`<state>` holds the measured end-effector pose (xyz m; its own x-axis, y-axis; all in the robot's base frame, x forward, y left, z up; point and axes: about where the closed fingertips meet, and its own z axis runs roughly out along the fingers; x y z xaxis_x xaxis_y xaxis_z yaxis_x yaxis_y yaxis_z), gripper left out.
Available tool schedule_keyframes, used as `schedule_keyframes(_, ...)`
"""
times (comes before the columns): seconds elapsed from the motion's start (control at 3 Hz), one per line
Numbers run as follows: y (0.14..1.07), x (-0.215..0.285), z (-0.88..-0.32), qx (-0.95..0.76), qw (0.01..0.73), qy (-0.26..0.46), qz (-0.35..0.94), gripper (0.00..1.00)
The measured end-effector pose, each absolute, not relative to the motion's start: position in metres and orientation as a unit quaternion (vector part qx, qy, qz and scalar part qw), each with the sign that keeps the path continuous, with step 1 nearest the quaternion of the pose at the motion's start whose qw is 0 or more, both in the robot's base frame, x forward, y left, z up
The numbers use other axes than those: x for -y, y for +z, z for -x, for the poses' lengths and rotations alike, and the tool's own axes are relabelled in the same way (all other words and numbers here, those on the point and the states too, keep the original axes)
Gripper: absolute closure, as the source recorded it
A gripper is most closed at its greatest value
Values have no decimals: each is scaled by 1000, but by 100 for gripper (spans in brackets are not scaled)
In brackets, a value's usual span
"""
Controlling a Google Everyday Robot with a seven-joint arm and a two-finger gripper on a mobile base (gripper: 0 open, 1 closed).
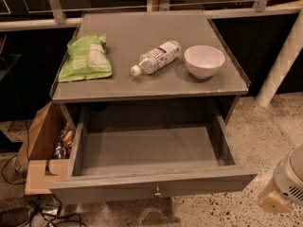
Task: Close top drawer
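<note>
Three items are sitting on the grey cabinet top [142, 27] as we are looking down on it. A green snack bag [86, 58] is lying at the left. A clear plastic bottle [155, 57] is resting on its side in the middle, its white cap pointing toward the front left. A white bowl [204, 61] is standing upright at the right.

Below them, the top drawer [147, 150] is standing pulled well out toward us, its bare grey floor in full view and its front panel hanging out past the cabinet's front edge. We are seeing one small round knob [157, 191] at the centre of that panel.

The gripper [284, 188] is showing only in part at the lower right corner of the view, over the speckled floor [265, 126]. It is near the drawer's right front corner without touching it, and well apart from the knob. We cannot tell whether it is open or closed.

A brown cardboard box [40, 136] is standing open against the cabinet's left side, and dark cables [42, 214] are trailing over the floor in front of it. A white post [284, 56] is slanting across the upper right.
</note>
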<state>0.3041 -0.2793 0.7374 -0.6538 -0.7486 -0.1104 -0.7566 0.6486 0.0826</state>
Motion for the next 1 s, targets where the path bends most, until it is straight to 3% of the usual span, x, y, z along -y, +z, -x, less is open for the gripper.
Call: schedule_keyframes(1.0,668,254,-323,-925,32,91,366,100)
